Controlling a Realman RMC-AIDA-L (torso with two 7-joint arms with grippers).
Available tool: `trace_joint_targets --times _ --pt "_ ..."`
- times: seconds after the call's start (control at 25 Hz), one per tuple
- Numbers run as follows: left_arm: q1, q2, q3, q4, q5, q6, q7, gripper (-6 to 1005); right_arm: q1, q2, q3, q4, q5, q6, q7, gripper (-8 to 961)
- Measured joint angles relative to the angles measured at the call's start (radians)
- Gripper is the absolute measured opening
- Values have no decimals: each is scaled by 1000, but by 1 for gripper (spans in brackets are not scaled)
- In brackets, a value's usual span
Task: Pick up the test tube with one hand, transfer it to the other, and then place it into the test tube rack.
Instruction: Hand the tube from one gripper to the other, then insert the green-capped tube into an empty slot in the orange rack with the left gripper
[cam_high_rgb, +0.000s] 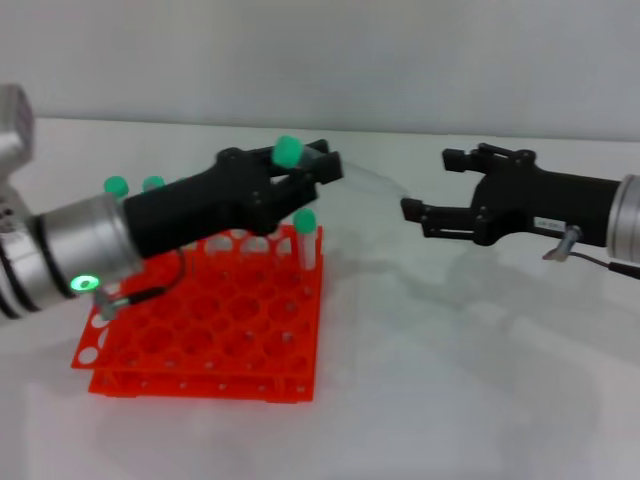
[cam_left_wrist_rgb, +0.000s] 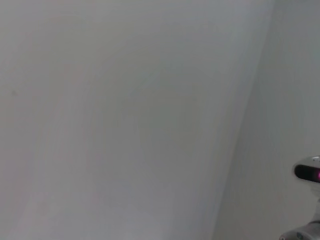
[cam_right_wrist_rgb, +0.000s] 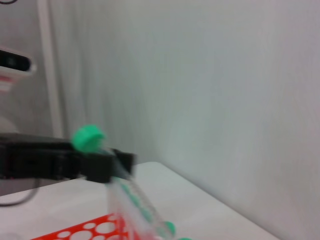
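My left gripper (cam_high_rgb: 312, 168) is shut on the test tube (cam_high_rgb: 362, 176), held tilted above the far edge of the orange test tube rack (cam_high_rgb: 200, 335). The tube's green cap (cam_high_rgb: 288, 151) sticks up behind the fingers, and its clear body points toward my right gripper (cam_high_rgb: 428, 186). That gripper is open and empty, a short gap from the tube's tip. In the right wrist view the left gripper (cam_right_wrist_rgb: 102, 166) holds the capped tube (cam_right_wrist_rgb: 131, 197) above the rack (cam_right_wrist_rgb: 85, 231). The left wrist view shows a pale wall and part of my body at the right edge.
Three other green-capped tubes stand in the rack: two at its far left (cam_high_rgb: 116, 186) (cam_high_rgb: 153, 184) and one at its far right corner (cam_high_rgb: 306, 235). The white table (cam_high_rgb: 480, 380) stretches to the right of the rack and toward the front.
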Motion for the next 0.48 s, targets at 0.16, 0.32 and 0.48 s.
trace_joint_targets --times 0.16,0.32,0.48 --pt "114 2 0 220 59 -1 -151 223 -17 0 15 2 0 4 0 865" --pt "177 -1 1 318 65 -18 -199 228 -27 -1 24 3 0 5 1 865" --pt "210 -1 -1 371 80 -35 -253 233 -30 -2 26 3 0 5 2 865"
